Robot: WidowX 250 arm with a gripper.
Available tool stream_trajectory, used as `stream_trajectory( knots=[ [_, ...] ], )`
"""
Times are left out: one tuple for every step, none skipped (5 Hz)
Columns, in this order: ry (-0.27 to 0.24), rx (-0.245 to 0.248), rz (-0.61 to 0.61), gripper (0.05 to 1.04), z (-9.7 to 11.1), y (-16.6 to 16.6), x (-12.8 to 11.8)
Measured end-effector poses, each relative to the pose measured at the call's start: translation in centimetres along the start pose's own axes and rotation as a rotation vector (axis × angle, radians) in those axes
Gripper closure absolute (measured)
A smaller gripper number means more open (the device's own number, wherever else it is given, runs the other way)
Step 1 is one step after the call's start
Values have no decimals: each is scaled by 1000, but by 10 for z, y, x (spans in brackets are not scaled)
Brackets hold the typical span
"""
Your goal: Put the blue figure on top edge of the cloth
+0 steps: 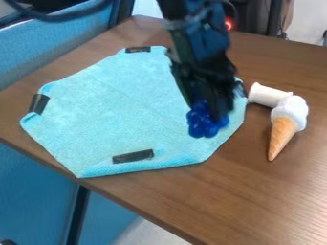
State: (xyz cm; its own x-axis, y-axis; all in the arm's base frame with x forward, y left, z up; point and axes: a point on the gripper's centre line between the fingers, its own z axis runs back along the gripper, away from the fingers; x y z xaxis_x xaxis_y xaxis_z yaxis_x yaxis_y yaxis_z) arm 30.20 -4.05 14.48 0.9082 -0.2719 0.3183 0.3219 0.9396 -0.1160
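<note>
The black gripper hangs over the right part of the light blue cloth, shut on the blue figure. The figure's lumpy lower part pokes out below the fingers, and its upper part is hidden between them. Whether it touches the cloth I cannot tell. The cloth lies on the brown table with its corners folded in. Dark strips sit at its top edge, left corner and bottom edge, and another shows partly behind the gripper at the right.
Right of the cloth, a white cylinder lies against a toy ice cream cone on the wooden table. The table's edge runs along the left and lower left, with blue chairs beyond it.
</note>
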Motion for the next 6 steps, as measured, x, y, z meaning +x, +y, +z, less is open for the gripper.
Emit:
stream_trajectory(
  knots=[
    [11,21,51,509,-10,26,20],
    [20,44,97,509,-20,49,44],
    [23,63,137,509,-27,69,66],
    [14,85,166,509,-29,88,78],
    [30,100,176,440,-33,96,75],
    [52,147,174,145,-34,101,72]
  ],
)
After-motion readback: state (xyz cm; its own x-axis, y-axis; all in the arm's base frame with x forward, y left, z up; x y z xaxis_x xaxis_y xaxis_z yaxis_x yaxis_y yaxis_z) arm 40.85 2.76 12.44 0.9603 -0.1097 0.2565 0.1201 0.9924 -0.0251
